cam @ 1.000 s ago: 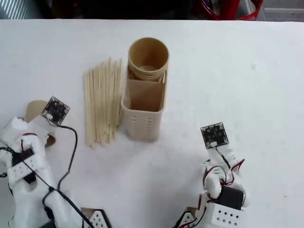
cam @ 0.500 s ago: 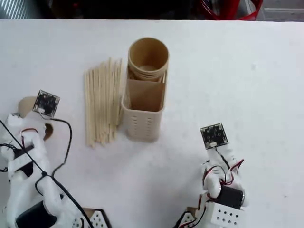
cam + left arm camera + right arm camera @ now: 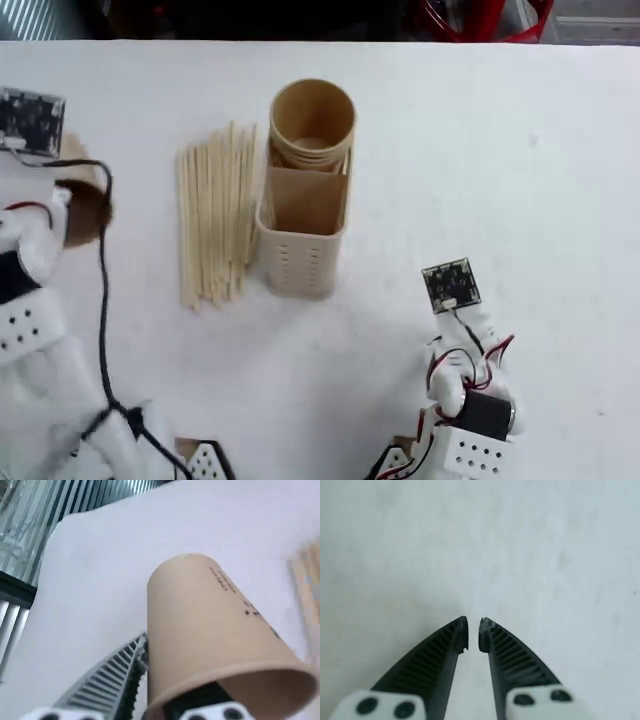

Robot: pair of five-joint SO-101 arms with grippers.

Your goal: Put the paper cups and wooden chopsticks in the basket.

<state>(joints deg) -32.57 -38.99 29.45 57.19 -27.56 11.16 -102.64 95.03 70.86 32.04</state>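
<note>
My left gripper (image 3: 149, 652) is shut on the wall of a brown paper cup (image 3: 200, 620), one finger outside and one inside the rim. In the high view that cup (image 3: 88, 210) hangs at the far left, half hidden under the left arm (image 3: 28, 250). The beige basket (image 3: 297, 262) stands mid-table with a stack of paper cups (image 3: 312, 120) in its far end. A loose bundle of wooden chopsticks (image 3: 214, 215) lies flat just left of the basket. My right gripper (image 3: 473, 632) is shut over bare white table, holding nothing, near the front edge.
The right arm (image 3: 462, 385) stands at the front right, well away from the basket. White tabletop (image 3: 500, 160) stretches open to the right of and behind the basket. A black cable (image 3: 103, 300) trails from the left arm.
The left arm has lifted the paper cup off the table and carried it toward the far side. The right arm, basket and chopsticks have not moved.
</note>
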